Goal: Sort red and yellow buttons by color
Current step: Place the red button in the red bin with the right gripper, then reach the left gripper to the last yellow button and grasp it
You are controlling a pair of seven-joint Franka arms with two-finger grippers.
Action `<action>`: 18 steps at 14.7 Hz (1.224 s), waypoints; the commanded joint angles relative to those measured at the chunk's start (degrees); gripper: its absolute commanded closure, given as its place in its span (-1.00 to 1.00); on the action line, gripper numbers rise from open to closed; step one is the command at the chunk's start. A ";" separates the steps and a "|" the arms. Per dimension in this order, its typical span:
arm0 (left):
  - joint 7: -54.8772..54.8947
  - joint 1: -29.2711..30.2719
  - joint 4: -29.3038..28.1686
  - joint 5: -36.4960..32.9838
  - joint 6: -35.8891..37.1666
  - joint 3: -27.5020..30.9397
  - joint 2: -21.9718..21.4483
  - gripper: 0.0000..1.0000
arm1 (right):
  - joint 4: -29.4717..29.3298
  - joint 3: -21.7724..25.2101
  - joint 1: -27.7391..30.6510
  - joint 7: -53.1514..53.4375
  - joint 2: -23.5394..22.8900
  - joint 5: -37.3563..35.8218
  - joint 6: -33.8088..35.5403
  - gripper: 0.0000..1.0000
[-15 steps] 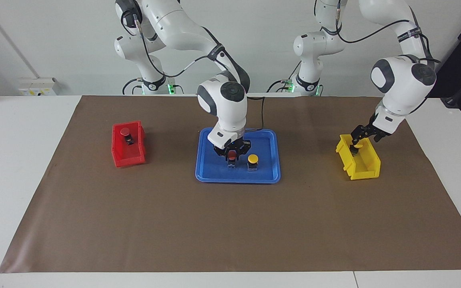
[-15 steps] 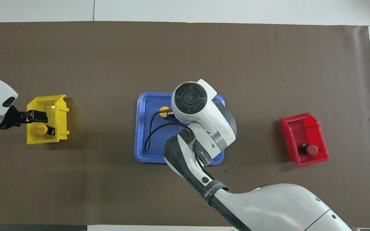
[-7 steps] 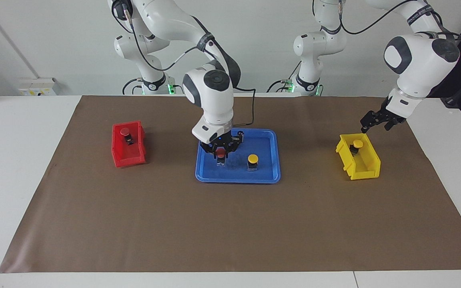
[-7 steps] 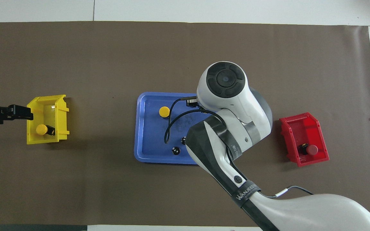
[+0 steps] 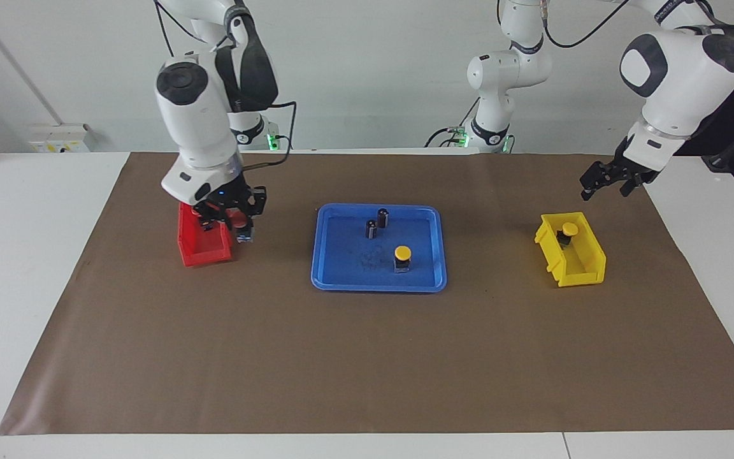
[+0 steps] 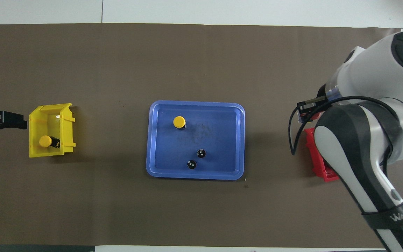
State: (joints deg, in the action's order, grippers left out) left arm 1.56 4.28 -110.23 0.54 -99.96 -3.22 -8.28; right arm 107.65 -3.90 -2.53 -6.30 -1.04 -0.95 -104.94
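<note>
My right gripper is shut on a red button and holds it over the red bin, at the bin's edge toward the tray. The other red button is hidden under this gripper. One yellow button stands in the blue tray; it also shows in the overhead view. The second yellow button lies in the yellow bin. My left gripper is open and empty, raised beside the yellow bin, on the side away from the tray.
Two small dark capless cylinders stand in the blue tray, nearer the robots than the yellow button. In the overhead view my right arm covers most of the red bin. A brown mat covers the table.
My right gripper lifted the red button out of the blue tray and carried it to the red bin. My left gripper rose from the yellow bin.
</note>
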 commanded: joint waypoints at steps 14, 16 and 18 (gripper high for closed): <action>-39.16 -32.48 1.41 -0.18 -23.34 -4.52 17.41 -1.00 | 31.21 -0.67 10.09 -16.46 10.18 4.55 -26.97 0.52; -40.58 -34.33 3.43 -0.54 -23.52 -4.43 20.84 -0.99 | 31.57 -0.67 10.70 -17.16 9.57 4.47 -27.77 0.52; -42.06 -35.21 4.23 -2.46 -23.96 -4.43 23.47 -0.99 | 32.01 -0.67 10.79 -17.43 9.57 4.47 -28.47 0.52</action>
State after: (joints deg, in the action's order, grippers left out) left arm -38.17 -29.13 -108.32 0.18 -123.59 -8.74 12.31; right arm 138.08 -4.14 7.10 -21.33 7.23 2.35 -131.91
